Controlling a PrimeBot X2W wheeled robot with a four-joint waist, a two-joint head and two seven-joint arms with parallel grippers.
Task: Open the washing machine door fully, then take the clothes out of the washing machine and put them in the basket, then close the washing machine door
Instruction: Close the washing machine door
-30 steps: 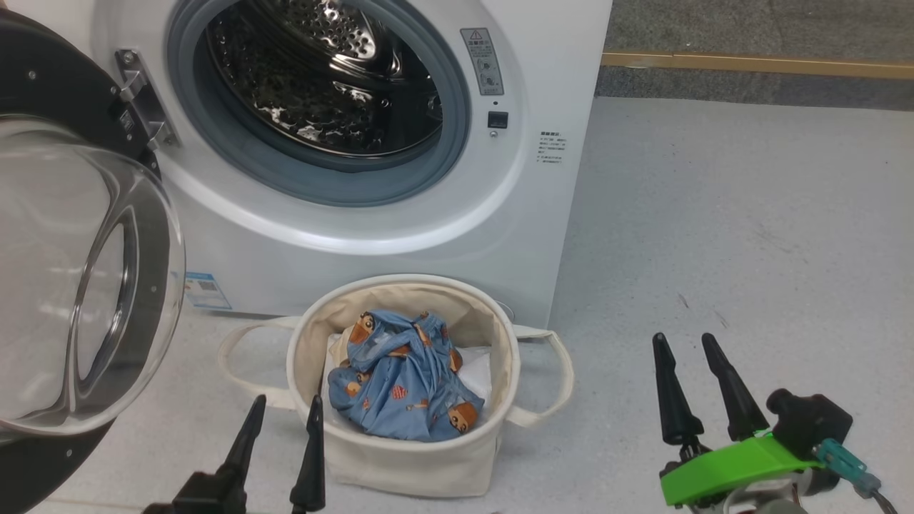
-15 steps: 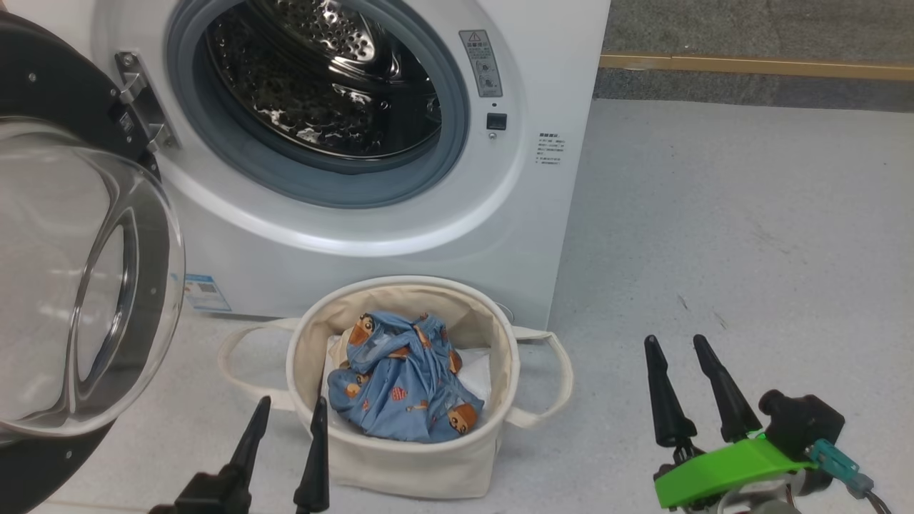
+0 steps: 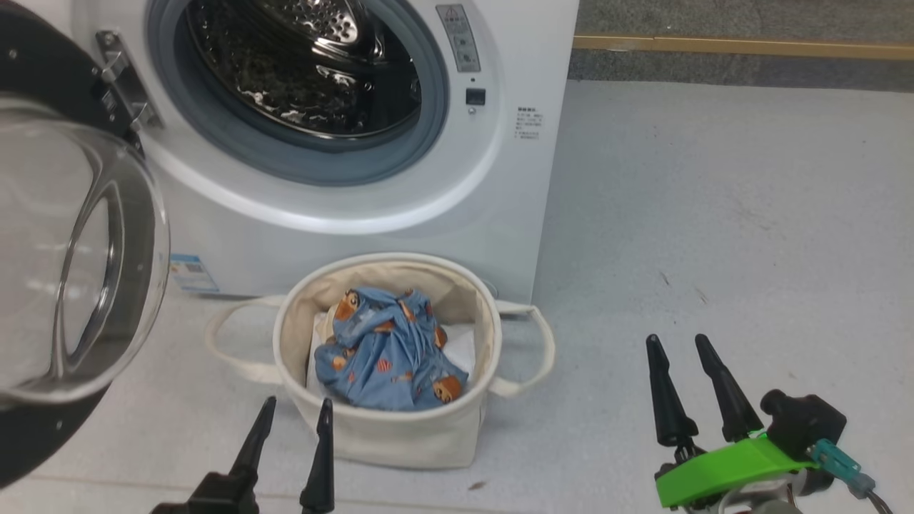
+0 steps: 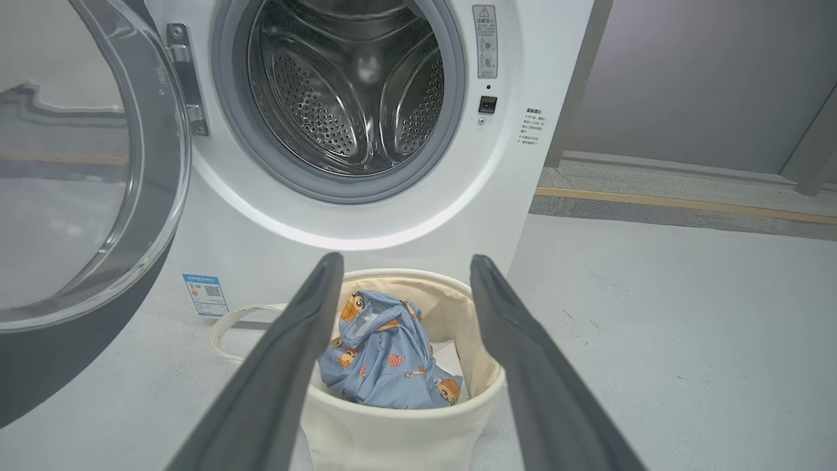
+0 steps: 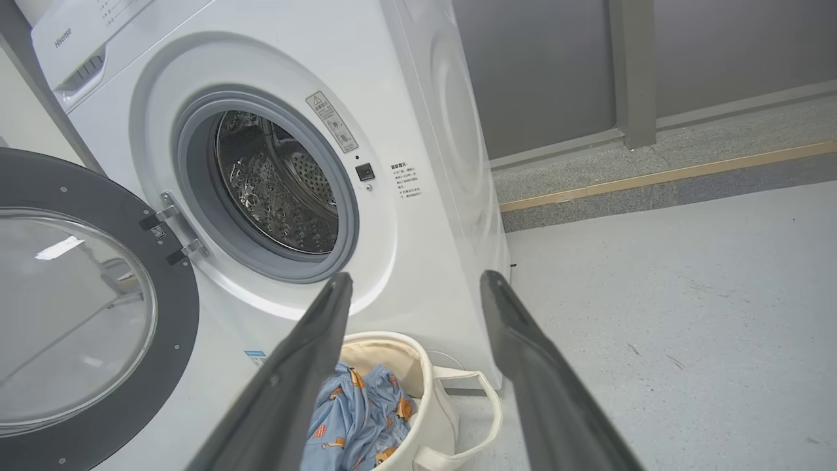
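A pale grey floor (image 3: 714, 214) runs back to a yellow strip (image 3: 742, 47) along a darker band of ground. The basket (image 3: 400, 442) stands on this floor, and the clothes (image 3: 389, 353) lie bunched inside it, blue cloth with orange-brown bears, on top of a plain white sheet (image 3: 460, 350) that shows at the basket's right inner side. The basket's two looped handles hang out to either side and stay clear of the floor.

Directly behind the basket, close to its far rim, is the washing machine (image 3: 500, 200). Its bare steel drum (image 3: 307, 64) shows through the grey-ringed mouth above the basket. The washing machine door (image 3: 71, 250) is swung wide to the left of the basket, its glass bowl facing outward, hinged at the mouth's left edge. A small blue label (image 3: 187, 273) sits low on the washer's front, left of the basket.

The left gripper (image 3: 298, 401) hangs just in front of the basket's near wall, jaws spread and holding nothing. The right gripper (image 3: 677, 339) is well to the right of the basket over bare floor, jaws likewise apart and empty, with a green part (image 3: 728, 467) at its base.
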